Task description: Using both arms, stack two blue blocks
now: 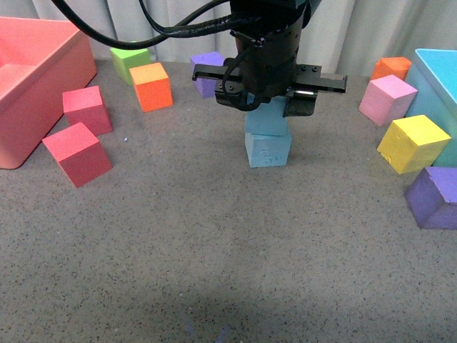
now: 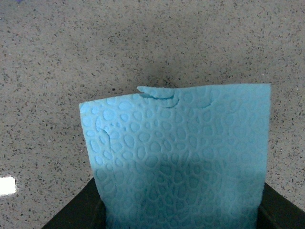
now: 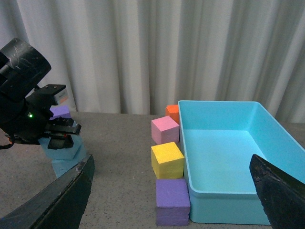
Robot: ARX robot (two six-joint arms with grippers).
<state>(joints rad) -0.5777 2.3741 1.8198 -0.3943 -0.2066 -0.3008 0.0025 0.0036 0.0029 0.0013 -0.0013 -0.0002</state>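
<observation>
Your left gripper (image 1: pixel 268 113) clamps the upper blue block (image 1: pixel 265 123), which sits on the lower blue block (image 1: pixel 268 151) at the middle of the grey table (image 1: pixel 214 250) — a two-cube stack. Your right gripper (image 3: pixel 169 200) faces the turquoise bin (image 3: pixel 217 102), jaws spread wide — holding nothing.

left arm (image 1: pixel 264 43): enters front view from 12 o'clock, wrist tilted, cables trailing toward 10 o'clock | left gripper (image 1: pixel 268 107): pointing down at a slant, jaws pressed against both sides of upper blue block (image 1: pixel 266 123), small green light lit | right gripper (image 3: pixel 170 162): held roughly level, fingers (image 3: pixel 62 195) spread wide, nothing between them
</observation>
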